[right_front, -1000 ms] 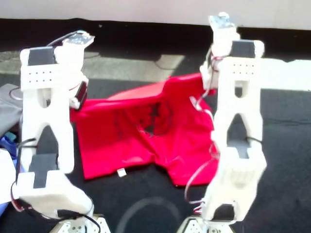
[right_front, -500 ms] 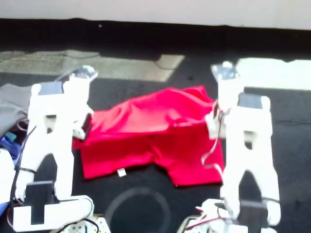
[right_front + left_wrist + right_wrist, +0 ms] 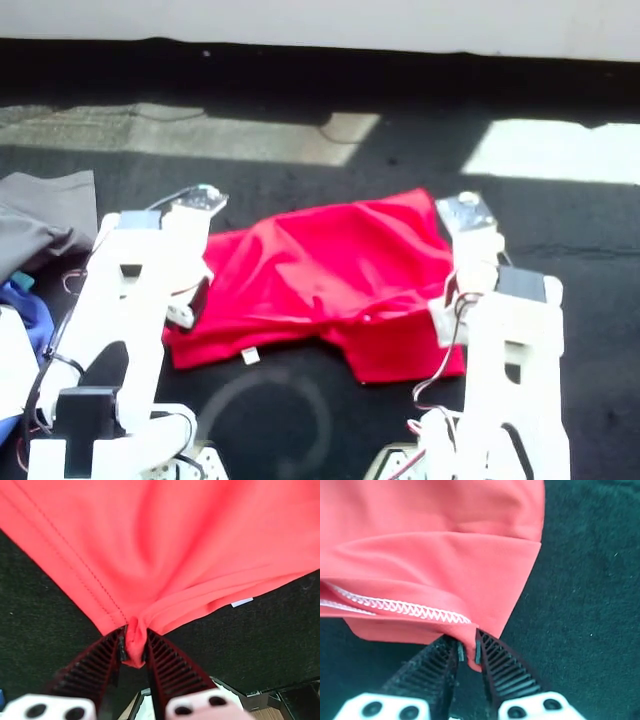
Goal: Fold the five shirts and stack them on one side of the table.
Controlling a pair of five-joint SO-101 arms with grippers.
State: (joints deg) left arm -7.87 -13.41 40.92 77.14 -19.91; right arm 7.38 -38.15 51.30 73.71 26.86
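At opposite side edges, left gripper (image 3: 135, 637) and right gripper (image 3: 468, 642) pinch the red shirt (image 3: 330, 270), seemingly half-folded.

Your left arm (image 3: 140, 270) and right arm (image 3: 510, 340) are white plastic with black motor blocks (image 3: 88, 412) and thin looping cables (image 3: 437, 370). Left pincer (image 3: 134, 637) and right pincer (image 3: 468, 650) have black ribbed fingers (image 3: 95, 665), white screw-holed bases.

Rumpled red shirt (image 3: 330, 280) folded over, centre; grey shirt (image 3: 40, 215) heaped left.
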